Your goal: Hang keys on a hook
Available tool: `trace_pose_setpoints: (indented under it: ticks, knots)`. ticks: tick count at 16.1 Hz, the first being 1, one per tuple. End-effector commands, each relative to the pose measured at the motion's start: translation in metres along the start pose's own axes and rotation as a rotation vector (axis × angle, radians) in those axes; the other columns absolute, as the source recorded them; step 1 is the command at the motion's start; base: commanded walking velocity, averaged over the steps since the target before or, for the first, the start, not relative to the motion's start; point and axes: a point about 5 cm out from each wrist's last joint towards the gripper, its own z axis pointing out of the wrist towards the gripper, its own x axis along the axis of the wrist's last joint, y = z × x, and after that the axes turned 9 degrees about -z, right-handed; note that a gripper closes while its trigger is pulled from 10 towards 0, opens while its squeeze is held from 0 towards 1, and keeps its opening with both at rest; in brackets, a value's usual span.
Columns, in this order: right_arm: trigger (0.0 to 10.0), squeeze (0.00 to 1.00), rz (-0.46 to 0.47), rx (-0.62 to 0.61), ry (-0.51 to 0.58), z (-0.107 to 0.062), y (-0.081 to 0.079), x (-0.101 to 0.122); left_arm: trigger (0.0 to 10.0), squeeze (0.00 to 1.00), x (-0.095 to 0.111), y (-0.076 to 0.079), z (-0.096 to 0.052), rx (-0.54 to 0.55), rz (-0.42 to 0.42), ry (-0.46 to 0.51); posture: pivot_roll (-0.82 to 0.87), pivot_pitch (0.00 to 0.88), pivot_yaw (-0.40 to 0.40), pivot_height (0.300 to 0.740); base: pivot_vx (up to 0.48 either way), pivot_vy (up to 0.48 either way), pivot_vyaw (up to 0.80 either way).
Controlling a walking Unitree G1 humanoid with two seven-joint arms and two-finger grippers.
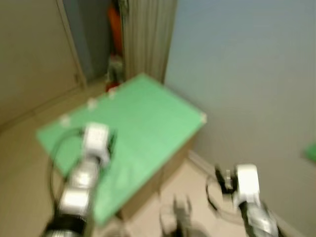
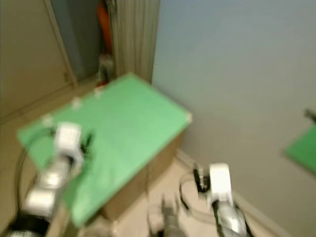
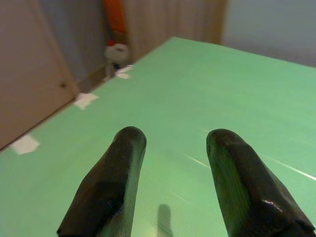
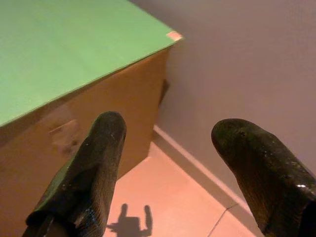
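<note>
Head views, both blurred: a low cabinet with a green top [image 1: 148,118] stands against a pale wall [image 1: 247,74], its wooden side [image 4: 98,113] facing the tiled floor [image 4: 163,197]. The left arm reaches over the green surface; in the left wrist view the left gripper [image 3: 175,148] hovers well above it with its two black fingers [image 3: 113,182] spread apart and nothing between them. The right gripper [image 4: 173,148] hangs off the cabinet's corner, beside the wall and above the floor, fingers likewise parted and holding nothing; its shadow falls on the tiles. Small white tape pieces [image 3: 85,99] lie along the far edge of the green top. Behind the cabinet, a ribbed curtain [image 1: 148,34] and an orange object [image 1: 114,27] too blurred to identify stand in the corner next to a beige door [image 1: 29,54]. A green patch [image 2: 301,150] at the right margin is cut off by the frame. Keys and hook cannot be made out in any view; the motion blur obscures fine detail.
</note>
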Motion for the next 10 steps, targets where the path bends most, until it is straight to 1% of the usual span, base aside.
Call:
trace_pose_setpoints:
  ticks: [1, 2, 3, 4, 5, 6, 7, 8, 9, 10]
  knots:
    - [10.0, 0.00, 0.003, 0.005, 0.034, 0.009, -0.003, 0.010, 10.0, 0.00, -0.002, -0.010, -0.004, 0.037, 0.017, -0.001, -0.05, 0.071, -0.054, 0.736, 0.000, 0.000, 0.00]
    - [10.0, 0.00, 0.001, 0.039, 0.041, 0.016, -0.011, 0.014, 10.0, 0.00, 0.002, -0.011, -0.004, 0.045, 0.046, 0.015, -0.03, 0.055, -0.065, 0.736, 0.000, 0.000, 0.00]
    - [10.0, 0.00, -0.010, 0.078, 0.051, 0.023, -0.016, 0.019, 10.0, 0.00, 0.002, -0.010, -0.006, 0.058, 0.041, 0.029, -0.01, 0.044, -0.070, 0.736, 0.000, 0.000, 0.00]
    - [10.0, 0.00, -0.024, 0.105, 0.060, 0.033, -0.024, 0.026, 10.0, 0.00, 0.002, -0.017, -0.004, 0.083, 0.047, 0.027, 0.00, 0.034, -0.081, 0.736, 0.000, 0.000, 0.00]
    - [10.0, 0.00, -0.025, 0.109, 0.078, 0.037, -0.019, 0.032, 10.0, 0.00, 0.004, -0.014, -0.005, 0.095, 0.044, 0.043, 0.00, 0.032, -0.088, 0.736, 0.000, 0.000, 0.00]
    - [10.0, 0.00, -0.027, 0.118, 0.100, 0.045, -0.017, 0.042, 10.0, 0.00, 0.008, -0.011, -0.005, 0.082, 0.024, 0.062, 0.00, 0.039, -0.092, 0.736, 0.000, 0.000, 0.00]
    - [10.0, 0.00, -0.033, 0.124, 0.102, 0.051, -0.020, 0.047, 10.0, 0.00, 0.009, -0.010, -0.004, 0.064, 0.025, 0.062, 0.02, 0.048, -0.100, 0.736, 0.000, 0.000, 0.00]
    - [10.0, 0.00, -0.019, 0.113, 0.098, 0.054, -0.016, 0.047, 10.0, 0.00, 0.009, -0.006, -0.005, 0.046, 0.007, 0.067, 0.03, 0.056, -0.106, 0.736, 0.000, 0.000, 0.00]
    - [10.0, 0.00, 0.002, 0.099, 0.092, 0.056, -0.014, 0.047, 10.0, 0.00, 0.008, -0.006, -0.005, 0.039, -0.001, 0.059, 0.05, 0.078, -0.111, 0.736, 0.000, 0.424, 0.00]
    - [10.0, 0.00, 0.016, 0.091, 0.078, 0.055, -0.012, 0.043, 10.0, 0.00, 0.008, -0.005, -0.006, 0.029, -0.001, 0.059, 0.05, 0.081, -0.115, 0.736, 0.000, 0.424, 0.00]
